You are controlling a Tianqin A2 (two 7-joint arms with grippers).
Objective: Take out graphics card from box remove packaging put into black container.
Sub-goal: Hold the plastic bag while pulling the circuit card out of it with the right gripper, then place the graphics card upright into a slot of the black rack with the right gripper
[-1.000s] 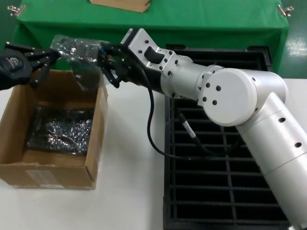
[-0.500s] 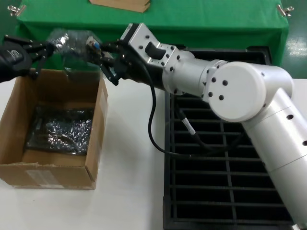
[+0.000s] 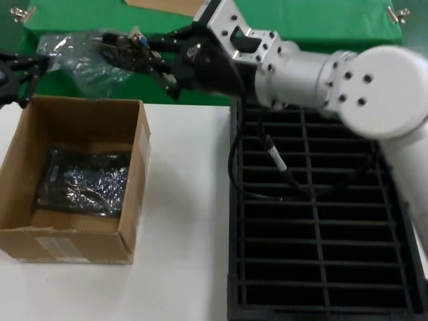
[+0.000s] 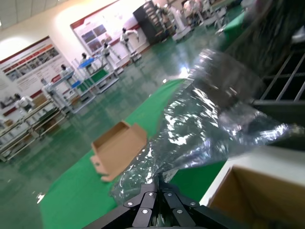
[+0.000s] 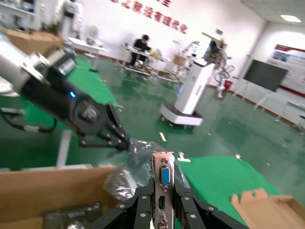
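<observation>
**Card and bag held between two grippers above the box**

The right gripper clamps the graphics card by its silver bracket, blue port outward; the card's long axis runs toward the left gripper. That gripper pinches the far end of the packaging, stretched in the air between them over the green cloth. Below, the box stands open with one more bagged item inside. The black container lies right of it, white table between.
</observation>
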